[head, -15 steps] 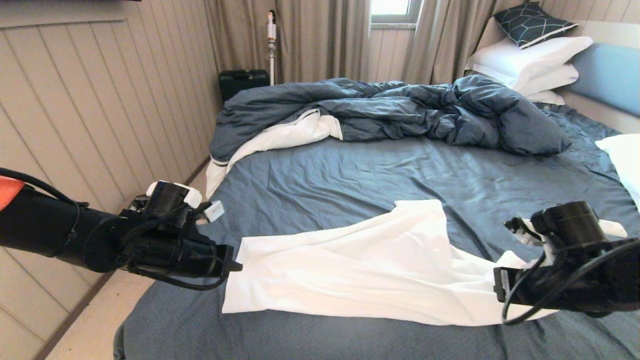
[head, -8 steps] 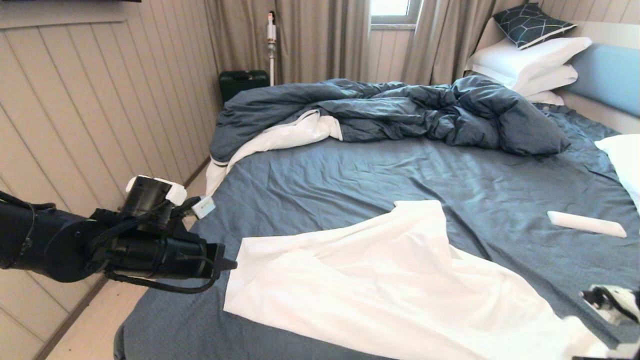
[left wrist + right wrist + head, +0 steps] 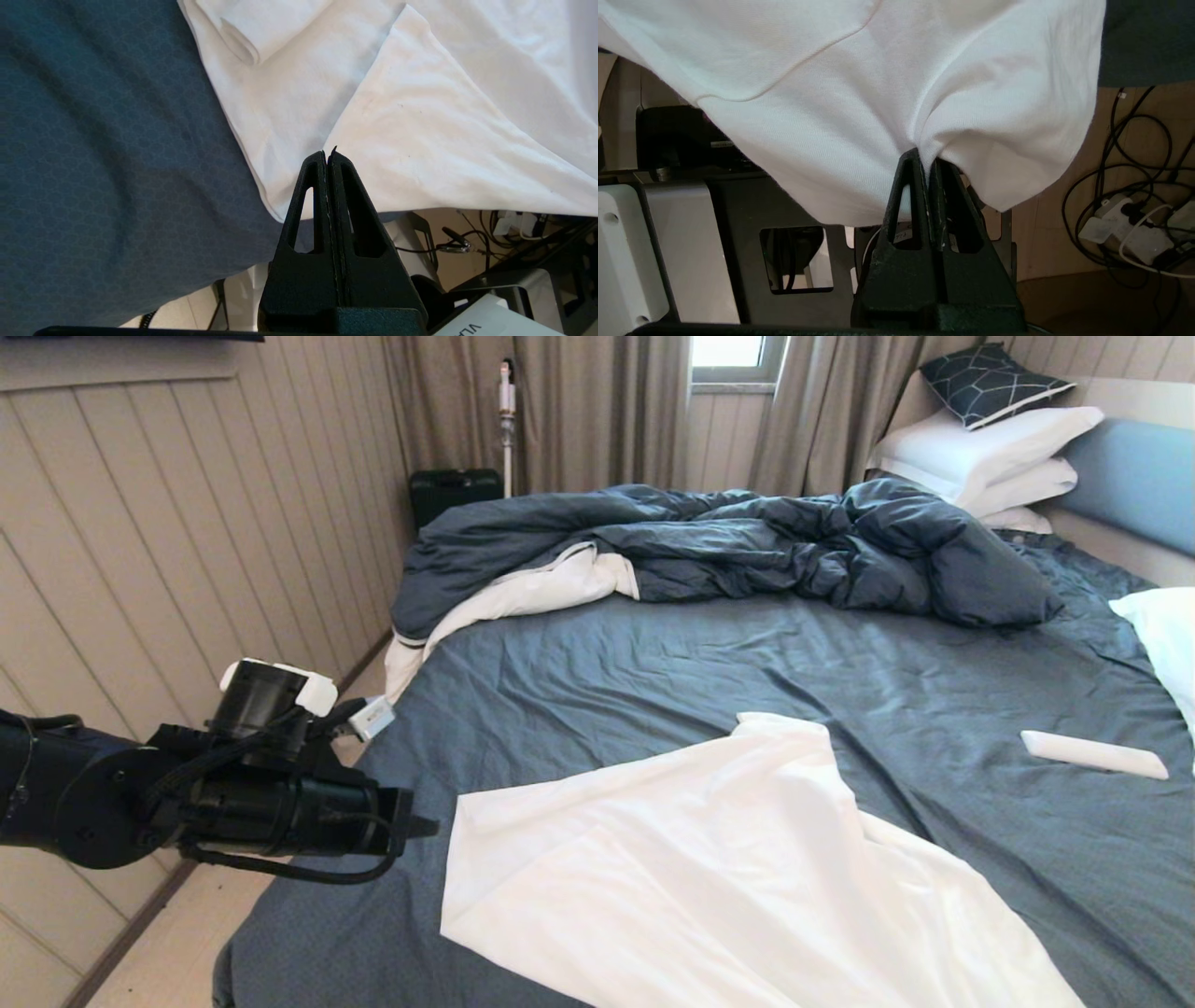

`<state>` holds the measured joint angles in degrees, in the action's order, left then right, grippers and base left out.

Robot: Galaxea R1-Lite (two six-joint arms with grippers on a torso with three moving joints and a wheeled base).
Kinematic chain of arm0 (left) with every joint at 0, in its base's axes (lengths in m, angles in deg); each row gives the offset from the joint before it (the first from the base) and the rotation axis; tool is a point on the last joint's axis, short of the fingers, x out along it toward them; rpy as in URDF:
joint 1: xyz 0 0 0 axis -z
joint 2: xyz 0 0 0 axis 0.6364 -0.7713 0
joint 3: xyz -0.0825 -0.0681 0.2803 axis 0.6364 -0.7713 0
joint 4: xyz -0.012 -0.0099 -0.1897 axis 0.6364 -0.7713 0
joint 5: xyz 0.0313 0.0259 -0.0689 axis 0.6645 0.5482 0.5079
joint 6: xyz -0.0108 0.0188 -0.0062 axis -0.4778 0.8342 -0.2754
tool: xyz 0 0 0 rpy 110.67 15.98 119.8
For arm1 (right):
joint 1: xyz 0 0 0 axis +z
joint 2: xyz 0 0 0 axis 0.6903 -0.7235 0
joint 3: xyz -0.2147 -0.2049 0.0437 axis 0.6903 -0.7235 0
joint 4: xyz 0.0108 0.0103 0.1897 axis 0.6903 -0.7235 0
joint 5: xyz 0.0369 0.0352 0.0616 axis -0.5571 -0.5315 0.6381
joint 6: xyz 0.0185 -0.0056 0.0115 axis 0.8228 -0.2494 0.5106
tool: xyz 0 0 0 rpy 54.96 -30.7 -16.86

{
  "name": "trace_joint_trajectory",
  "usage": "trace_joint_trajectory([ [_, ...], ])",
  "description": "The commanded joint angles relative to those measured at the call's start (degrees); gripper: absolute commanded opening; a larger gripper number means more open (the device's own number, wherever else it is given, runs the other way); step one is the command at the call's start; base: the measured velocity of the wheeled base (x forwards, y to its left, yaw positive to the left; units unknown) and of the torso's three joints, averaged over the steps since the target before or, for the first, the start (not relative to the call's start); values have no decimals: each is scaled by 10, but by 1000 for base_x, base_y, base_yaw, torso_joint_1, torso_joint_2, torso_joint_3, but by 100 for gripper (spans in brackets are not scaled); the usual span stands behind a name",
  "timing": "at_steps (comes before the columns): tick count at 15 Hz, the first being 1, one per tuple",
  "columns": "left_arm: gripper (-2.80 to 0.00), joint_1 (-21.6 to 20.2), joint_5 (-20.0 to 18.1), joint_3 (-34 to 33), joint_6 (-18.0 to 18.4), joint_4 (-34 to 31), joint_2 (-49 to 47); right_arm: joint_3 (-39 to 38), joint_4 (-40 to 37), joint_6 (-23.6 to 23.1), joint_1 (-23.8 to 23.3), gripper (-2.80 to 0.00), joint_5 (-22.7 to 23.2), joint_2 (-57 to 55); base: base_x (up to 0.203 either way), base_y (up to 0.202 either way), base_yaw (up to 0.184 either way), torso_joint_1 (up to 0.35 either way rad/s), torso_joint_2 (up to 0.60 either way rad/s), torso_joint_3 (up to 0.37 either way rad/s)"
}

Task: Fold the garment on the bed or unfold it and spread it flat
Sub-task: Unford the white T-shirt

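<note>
The garment (image 3: 709,877) is a white shirt lying across the near part of the bed (image 3: 653,653), its near right end running off the bed's front edge. My left gripper (image 3: 425,823) hovers shut just left of the garment's left corner, a small gap apart. In the left wrist view the left gripper (image 3: 328,151) holds nothing, with the garment (image 3: 420,116) beyond its tips. My right arm is outside the head view. In its wrist view the right gripper (image 3: 927,156) is shut on a bunched fold of the garment (image 3: 878,93), which hangs past the bed's edge.
A rumpled dark blue duvet (image 3: 728,537) fills the far half of the bed, with white pillows (image 3: 990,443) at the headboard. A flat white bar (image 3: 1092,753) lies on the sheet at right. A panelled wall (image 3: 140,541) runs close along the left. Cables (image 3: 1134,224) lie on the floor.
My right arm has pulled back out of the head view, dragging the garment toward the bed's near edge. The left gripper has shifted slightly left and now stands apart from the garment's corner.
</note>
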<state>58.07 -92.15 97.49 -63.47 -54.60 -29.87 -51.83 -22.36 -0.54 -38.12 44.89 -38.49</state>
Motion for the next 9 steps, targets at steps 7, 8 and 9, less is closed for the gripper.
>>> trace_joint_trajectory([
  [7,-280,0,-1,0,-1,1,0,5,-4,-16,4,0,2,30,0,0,0,0,0,0],
  [8,-280,0,-1,0,-1,1,0,20,-4,-16,6,0,8,38,0,0,0,0,0,0],
  [9,-280,0,-1,0,-1,1,0,43,-1,-16,5,0,15,37,0,0,0,0,0,0],
])
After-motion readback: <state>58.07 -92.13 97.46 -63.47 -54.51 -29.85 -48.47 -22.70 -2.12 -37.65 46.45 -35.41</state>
